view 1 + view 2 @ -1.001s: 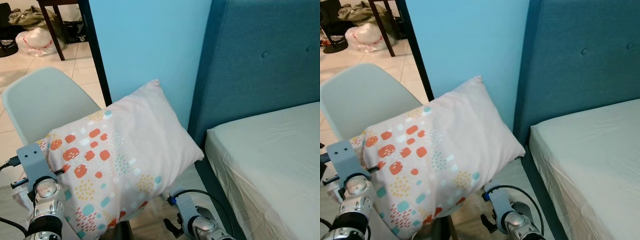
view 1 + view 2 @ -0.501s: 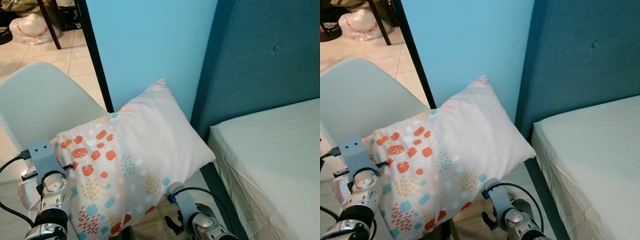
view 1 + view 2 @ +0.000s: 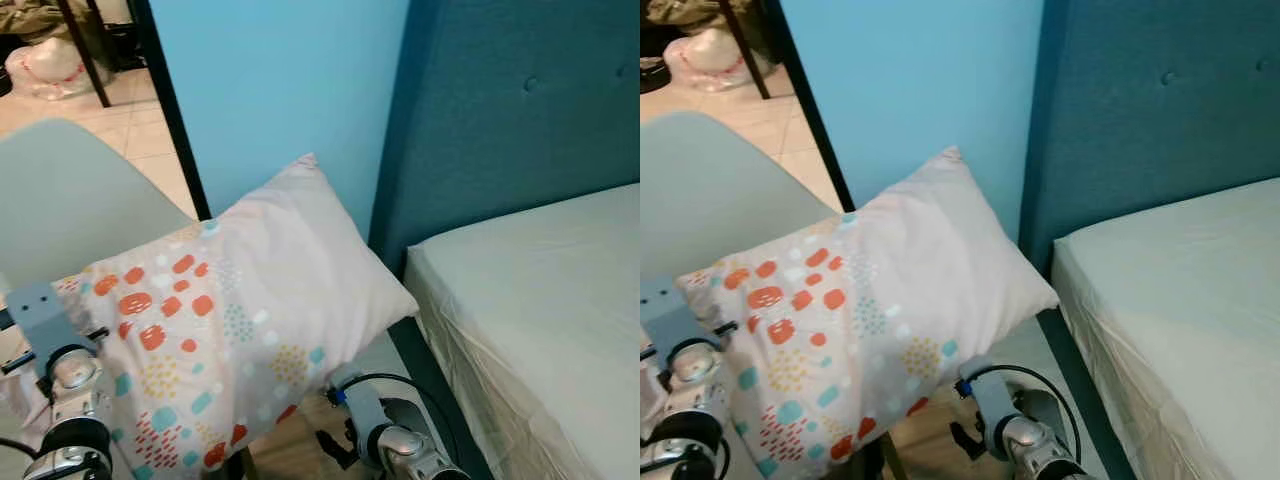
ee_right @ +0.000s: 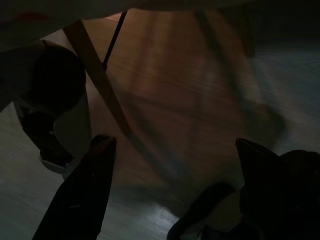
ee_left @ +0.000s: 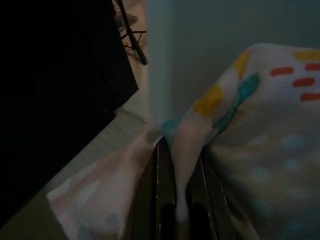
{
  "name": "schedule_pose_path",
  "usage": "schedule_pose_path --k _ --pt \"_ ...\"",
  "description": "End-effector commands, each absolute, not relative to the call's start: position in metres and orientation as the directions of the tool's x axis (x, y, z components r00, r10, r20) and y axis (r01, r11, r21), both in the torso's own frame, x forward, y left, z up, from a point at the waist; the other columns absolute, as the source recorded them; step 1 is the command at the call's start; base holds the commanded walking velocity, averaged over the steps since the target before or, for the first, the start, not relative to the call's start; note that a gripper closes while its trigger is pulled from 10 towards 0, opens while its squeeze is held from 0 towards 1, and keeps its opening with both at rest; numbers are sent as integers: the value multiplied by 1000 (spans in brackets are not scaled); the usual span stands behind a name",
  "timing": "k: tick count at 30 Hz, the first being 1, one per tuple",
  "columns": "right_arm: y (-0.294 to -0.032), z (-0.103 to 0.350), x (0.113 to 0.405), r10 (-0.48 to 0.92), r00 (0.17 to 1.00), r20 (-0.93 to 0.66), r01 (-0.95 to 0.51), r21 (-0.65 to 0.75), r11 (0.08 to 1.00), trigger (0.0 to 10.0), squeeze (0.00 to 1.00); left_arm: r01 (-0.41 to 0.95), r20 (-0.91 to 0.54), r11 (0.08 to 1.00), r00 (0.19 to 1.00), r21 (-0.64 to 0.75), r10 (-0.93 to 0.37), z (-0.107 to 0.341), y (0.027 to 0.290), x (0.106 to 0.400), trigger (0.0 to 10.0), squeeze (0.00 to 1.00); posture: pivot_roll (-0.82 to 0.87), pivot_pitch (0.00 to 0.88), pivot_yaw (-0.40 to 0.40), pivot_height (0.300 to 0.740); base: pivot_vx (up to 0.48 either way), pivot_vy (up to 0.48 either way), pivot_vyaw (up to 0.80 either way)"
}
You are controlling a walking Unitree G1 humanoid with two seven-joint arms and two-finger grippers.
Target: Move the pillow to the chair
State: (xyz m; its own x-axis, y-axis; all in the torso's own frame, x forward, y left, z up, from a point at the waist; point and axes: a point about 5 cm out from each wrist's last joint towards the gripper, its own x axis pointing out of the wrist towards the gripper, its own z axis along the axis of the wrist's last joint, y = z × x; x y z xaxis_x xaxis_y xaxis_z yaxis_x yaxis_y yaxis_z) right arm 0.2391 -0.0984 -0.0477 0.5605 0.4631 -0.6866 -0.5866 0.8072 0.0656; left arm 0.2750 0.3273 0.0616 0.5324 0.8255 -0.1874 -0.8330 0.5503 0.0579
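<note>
Left wrist view showed the left gripper point(image 5: 176, 200) with its two black fingers point(image 5: 162, 185) pressed together on a pinched fold of the pillow point(image 5: 260, 125), the fabric drawn taut between them. From the head camera, the pillow point(image 3: 230, 320) was seen lying across the pale grey chair point(image 3: 70, 190), one end propped near the chair back and its pink corner pointing up towards the light blue wall point(image 3: 270, 90). Most of its bulk appeared to be borne by the seat, though part of it overhung the front edge on the side of the bed point(image 3: 540, 300). The left wrist point(image 3: 60, 400) was seen just beside the patterned end of the pillow.

The right gripper point(image 4: 172, 190) was held low beneath the pillow, its fingers point(image 4: 82, 190) spread wide apart and closed on nothing; dark wooden floor point(image 4: 165, 100) and a chair leg point(image 4: 95, 75) were made out beyond them.

The step in hand was judged to be the release and settling of the pillow on the seat. It would be done well if the fold were let go only once the pillow's weight was fully carried by the chair, and if the overhanging part were first nudged inward. A soft pillow could slump forward and slide off, so the pinch was best eased open slowly and the arm drawn back along the fabric without dragging it. Snagging of the chair legs by the right gripper was to be avoided.
</note>
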Motion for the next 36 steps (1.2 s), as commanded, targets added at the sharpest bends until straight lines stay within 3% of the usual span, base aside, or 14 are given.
schedule_pose_path --k 1,6,7,8,9,19,25,36 --pt "-99 -50 235 466 549 -694 -591 72 803 10000 0 -870 -234 485 456 85 859 49 339 257 10000 0 -64 102 -7 556 0 0 0" --pt "-99 -50 236 465 550 -693 -594 67 802 10000 0 -876 -256 476 444 80 859 43 338 253 10000 0 -67 102 -10 556 0 0 0" --pt "-99 -50 236 465 550 -694 -595 66 801 10000 0 -877 -265 475 442 73 857 41 336 253 10000 133 -68 102 -12 556 0 0 0" --pt "-100 -50 236 465 549 -695 -595 66 801 10000 0 -878 -270 474 441 69 856 40 335 253 10000 765 -70 102 -13 556 0 0 0" --pt "-100 -50 236 464 548 -696 -596 65 800 10000 0 -879 -274 473 439 66 855 39 334 252 10000 1000 -71 102 -13 556 0 0 0" --pt "-102 -50 236 470 545 -694 -591 79 803 10000 0 -905 -242 419 393 66 887 45 348 246 10000 1000 -77 99 -15 556 0 0 0" --pt "-99 -47 238 505 541 -673 -595 118 795 10000 0 -941 -125 331 321 73 939 70 383 232 10000 1000 -69 97 -19 556 0 0 0" --pt "-100 -48 238 510 523 -683 -603 126 787 10000 0 -976 -41 214 213 47 976 92 415 209 10000 1000 -58 74 -29 556 0 0 0"
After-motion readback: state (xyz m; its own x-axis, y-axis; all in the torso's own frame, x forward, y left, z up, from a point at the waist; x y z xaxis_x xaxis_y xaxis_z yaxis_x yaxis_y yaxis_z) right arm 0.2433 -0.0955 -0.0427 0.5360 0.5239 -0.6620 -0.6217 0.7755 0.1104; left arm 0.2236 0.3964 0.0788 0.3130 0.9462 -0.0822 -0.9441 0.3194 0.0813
